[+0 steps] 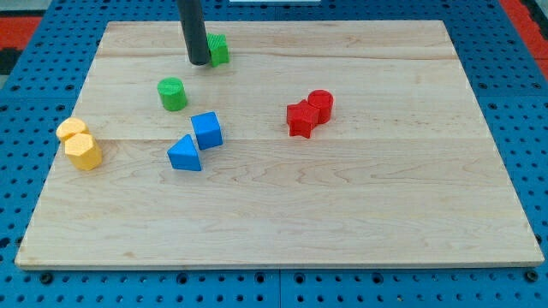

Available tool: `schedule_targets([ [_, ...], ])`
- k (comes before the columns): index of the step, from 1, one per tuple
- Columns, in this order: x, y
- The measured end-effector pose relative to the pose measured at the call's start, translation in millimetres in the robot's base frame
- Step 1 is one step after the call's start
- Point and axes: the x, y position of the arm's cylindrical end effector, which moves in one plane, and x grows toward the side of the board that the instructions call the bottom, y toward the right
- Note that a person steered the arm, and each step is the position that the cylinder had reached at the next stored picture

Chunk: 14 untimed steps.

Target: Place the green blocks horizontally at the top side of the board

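Touching my tip (198, 62): green block (219, 50).

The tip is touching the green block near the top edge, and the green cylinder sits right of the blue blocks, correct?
Not quite. The camera view shows my tip against the green block, but the green cylinder sits above and left of the blue cube and blue triangular block.

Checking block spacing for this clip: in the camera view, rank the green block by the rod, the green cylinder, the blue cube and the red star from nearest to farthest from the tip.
Measured from my tip:
1. Green block, right beside the tip, on its right.
2. Green cylinder, below, slightly left.
3. Blue cube, lower, near the board's middle.
4. Red star, far to the view's right.
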Motion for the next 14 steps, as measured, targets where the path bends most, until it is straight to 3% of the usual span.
schedule_targets([
  [1, -23.3, 23.5],
  [2, -7.7, 36.0],
  [3, 67.3, 38.2],
  [4, 109.5, -0.4],
  [5, 97.1, -29.8],
  [8, 25.4, -19.4],
  [9, 47.2, -19.7],
  [10, 40.7, -65.5],
  [12, 60.7, -98.2],
  [14, -1.5, -79.6],
])
